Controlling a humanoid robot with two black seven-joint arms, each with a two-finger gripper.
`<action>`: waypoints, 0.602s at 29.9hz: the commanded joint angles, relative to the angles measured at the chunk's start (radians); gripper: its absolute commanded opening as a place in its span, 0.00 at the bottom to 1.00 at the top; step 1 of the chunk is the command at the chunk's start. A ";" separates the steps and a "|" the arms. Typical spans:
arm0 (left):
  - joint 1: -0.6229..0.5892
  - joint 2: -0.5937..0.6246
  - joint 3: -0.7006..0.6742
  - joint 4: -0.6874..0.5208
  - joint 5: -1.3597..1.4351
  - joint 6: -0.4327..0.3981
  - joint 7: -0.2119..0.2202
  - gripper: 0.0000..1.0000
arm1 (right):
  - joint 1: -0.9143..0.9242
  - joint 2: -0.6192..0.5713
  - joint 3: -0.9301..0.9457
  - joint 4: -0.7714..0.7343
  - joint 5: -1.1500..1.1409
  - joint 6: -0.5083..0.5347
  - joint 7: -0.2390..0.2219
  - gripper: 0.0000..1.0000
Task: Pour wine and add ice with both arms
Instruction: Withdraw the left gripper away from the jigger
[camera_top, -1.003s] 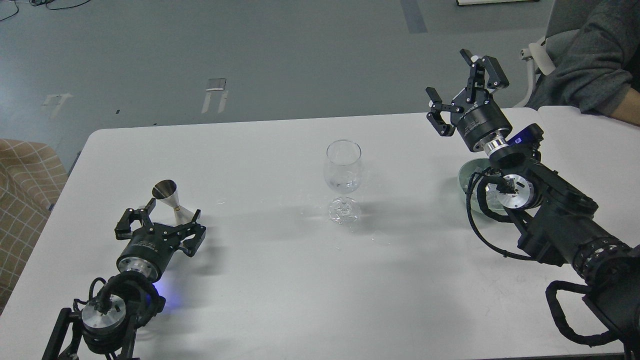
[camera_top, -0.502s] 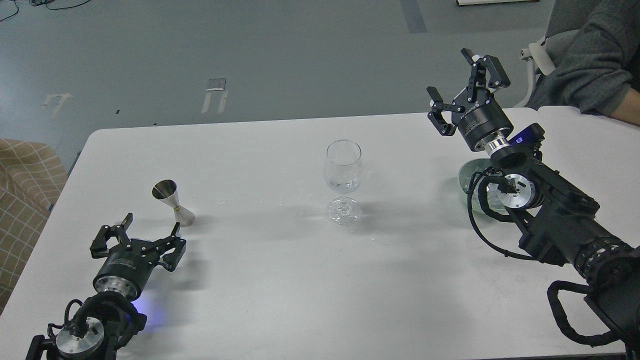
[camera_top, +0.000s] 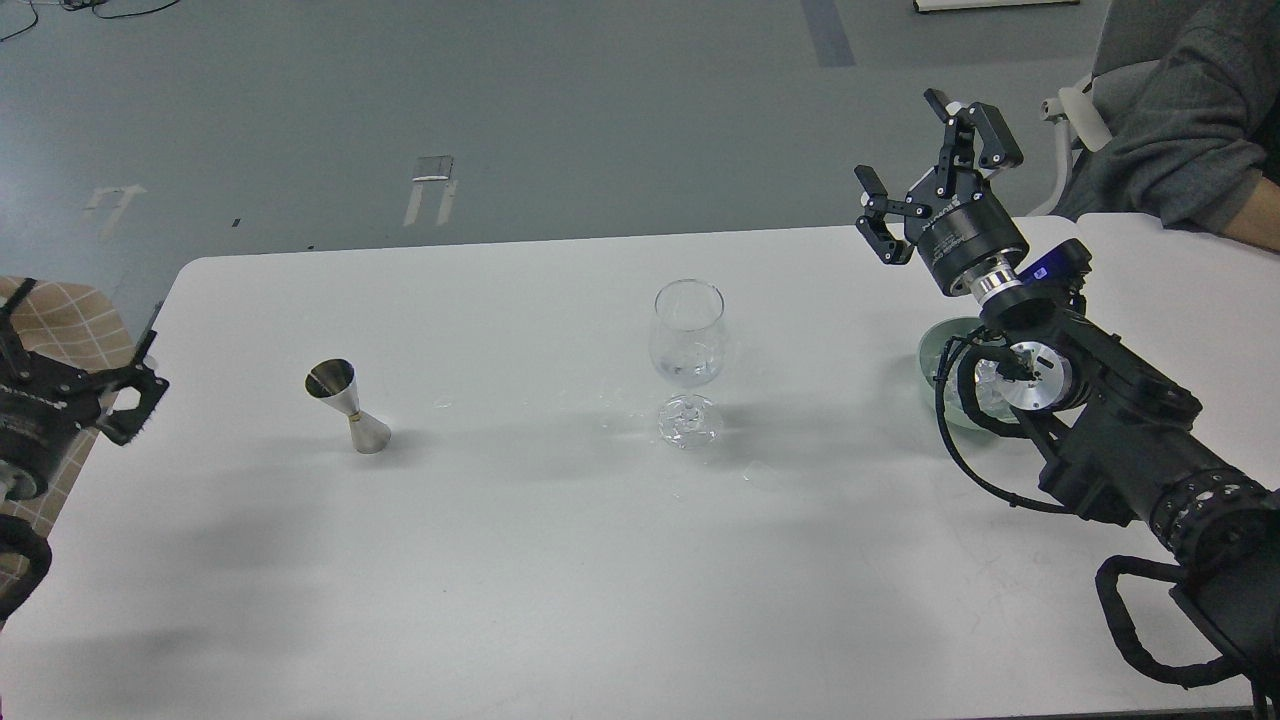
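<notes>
While our left gripper (camera_top: 75, 375) is hanging at the far-left edge of the view, mostly cut off, we can see that its fingers stand wide open and hold nothing. Our right gripper (camera_top: 935, 165) is hovering high over the far right corner of the table (camera_top: 500, 560) with its two fingers spread wide and holding nothing. The wine glass (camera_top: 687, 350) is standing upright mid-table — something clear is sitting low in its bowl, whether ice or liquid we cannot say. A steel jigger (camera_top: 347, 405) is standing upright to its left, well apart from both grippers. The pale green bowl (camera_top: 945, 372) is lying just beneath our right wrist, largely hidden by the arm, with glassy ice (camera_top: 987, 385) barely showing inside. We are judging that bowl to be what the next move turns on: it sits near and below the right gripper, so our right arm is far closer — it would have to turn downward and back toward us to reach it.
</notes>
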 joint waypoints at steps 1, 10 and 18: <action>-0.103 0.055 0.018 0.022 0.145 -0.064 -0.023 0.97 | 0.007 -0.040 -0.011 0.039 -0.053 0.000 0.000 1.00; -0.387 0.036 0.295 0.030 0.431 -0.088 -0.117 0.98 | 0.061 -0.371 -0.258 0.326 -0.229 -0.105 0.000 1.00; -0.419 -0.089 0.328 0.030 0.440 -0.074 -0.108 0.97 | 0.044 -0.711 -0.287 0.593 -0.592 -0.182 0.000 1.00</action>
